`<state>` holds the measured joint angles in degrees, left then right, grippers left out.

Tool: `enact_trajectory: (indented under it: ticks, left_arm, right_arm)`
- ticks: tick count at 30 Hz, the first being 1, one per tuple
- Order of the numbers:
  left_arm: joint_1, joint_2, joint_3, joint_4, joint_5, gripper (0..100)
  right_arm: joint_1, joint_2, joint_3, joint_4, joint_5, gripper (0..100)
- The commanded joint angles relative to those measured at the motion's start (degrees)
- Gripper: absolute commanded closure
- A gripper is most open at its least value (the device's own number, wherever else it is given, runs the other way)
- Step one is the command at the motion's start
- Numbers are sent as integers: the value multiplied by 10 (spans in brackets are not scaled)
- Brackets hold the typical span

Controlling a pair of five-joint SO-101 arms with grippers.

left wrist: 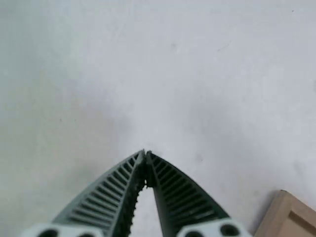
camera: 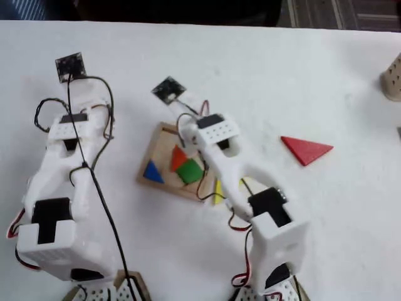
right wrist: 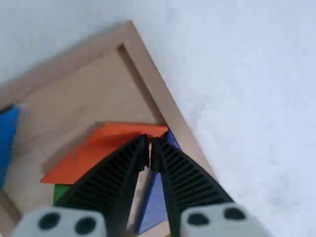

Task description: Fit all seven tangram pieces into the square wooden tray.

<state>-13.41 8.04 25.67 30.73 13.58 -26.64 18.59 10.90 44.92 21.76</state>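
The square wooden tray (camera: 164, 135) lies mid-table, and its corner (right wrist: 129, 29) also shows in the right wrist view. Inside it are a blue triangle (camera: 152, 172), an orange parallelogram (camera: 177, 157) and a green piece (camera: 189, 170). My right gripper (right wrist: 148, 141) is shut, with its tips just over the orange parallelogram (right wrist: 89, 153) and a blue-violet piece (right wrist: 157, 200) beside it in the tray. A yellow piece (camera: 218, 191) pokes out from under the right arm at the tray's near edge. A red triangle (camera: 306, 149) lies on the table to the right. My left gripper (left wrist: 145, 154) is shut over bare table, left of the tray (left wrist: 291, 217).
A tan perforated object (camera: 393, 78) stands at the right edge of the table. The table's far edge (camera: 188, 22) runs along the back. Cables hang along both arms. White tabletop lies open between the tray and the red triangle.
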Motion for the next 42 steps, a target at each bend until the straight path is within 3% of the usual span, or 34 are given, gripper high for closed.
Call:
enact_trajectory:
  ticks: [1,12,24,31,42]
  left_arm:
    - [1,-4,-25,-12,0,977]
    - [0,-5,-25,-12,0,977]
    - [0,-5,-26,-12,0,977]
    - [0,-5,-27,-12,0,977]
    - [0,-6,-26,-12,0,977]
  right_arm:
    - [20,-46,-15,31,5,981]
    - [10,-43,-15,44,5,981]
    - [-99,-33,-14,112,4,981]
    - [-109,-31,-14,74,-46,981]
    - [-104,-65,-13,127,1,981]
